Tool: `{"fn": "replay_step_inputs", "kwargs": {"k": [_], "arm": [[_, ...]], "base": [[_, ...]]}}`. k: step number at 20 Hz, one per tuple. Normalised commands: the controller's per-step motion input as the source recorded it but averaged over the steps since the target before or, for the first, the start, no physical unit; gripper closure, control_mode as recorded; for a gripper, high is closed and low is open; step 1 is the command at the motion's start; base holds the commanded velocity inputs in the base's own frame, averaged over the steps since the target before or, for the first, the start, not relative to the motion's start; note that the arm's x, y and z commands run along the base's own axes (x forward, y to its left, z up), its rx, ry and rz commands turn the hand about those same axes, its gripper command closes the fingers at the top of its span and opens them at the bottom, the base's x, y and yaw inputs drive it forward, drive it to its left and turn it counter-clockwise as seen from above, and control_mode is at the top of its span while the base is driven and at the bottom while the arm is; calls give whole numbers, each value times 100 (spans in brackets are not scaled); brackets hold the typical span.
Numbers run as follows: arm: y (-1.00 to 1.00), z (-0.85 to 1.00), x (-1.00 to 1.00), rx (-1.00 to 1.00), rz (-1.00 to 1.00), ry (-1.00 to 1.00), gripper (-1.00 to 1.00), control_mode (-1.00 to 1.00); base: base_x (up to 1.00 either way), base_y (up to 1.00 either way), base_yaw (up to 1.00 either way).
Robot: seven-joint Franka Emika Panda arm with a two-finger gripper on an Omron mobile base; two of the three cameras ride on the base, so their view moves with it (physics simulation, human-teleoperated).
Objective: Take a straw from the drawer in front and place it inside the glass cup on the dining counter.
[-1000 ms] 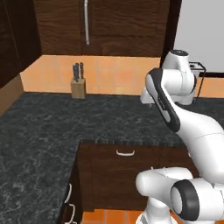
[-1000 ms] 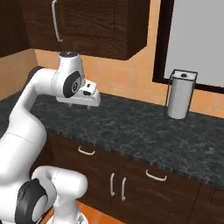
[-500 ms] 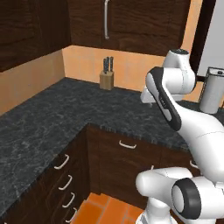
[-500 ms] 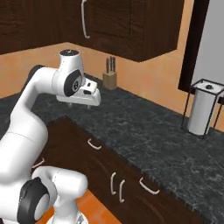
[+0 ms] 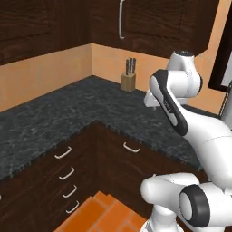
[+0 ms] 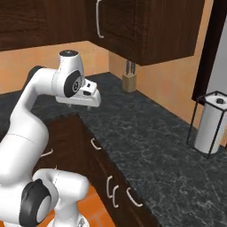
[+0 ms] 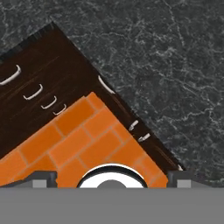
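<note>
risking a search at the wrong drawer [image 5: 131, 147] in this corner, gripper [image 6: 91, 94] hangs high over the orange floor, finger gap unreadable, no straw seen.

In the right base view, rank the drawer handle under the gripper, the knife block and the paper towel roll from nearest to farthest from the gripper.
1. Drawer handle, just below the gripper, on the cabinet front.
2. Knife block, behind it, in the counter corner by the wall.
3. Paper towel roll, far right, in its wire holder.
</note>
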Motion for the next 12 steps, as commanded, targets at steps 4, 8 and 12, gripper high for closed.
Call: {"fn": "replay_step_inputs", "kwargs": {"k": [4,8,12], "arm": [[0,0,0,0,0,0,-100,100],[0,0,0,0,0,0,-100,100],[-24,-2,-7,2,29,0,-100,-100]], "base": [[10,-62,44],[2,-61,46],[0,-14,11]]}}
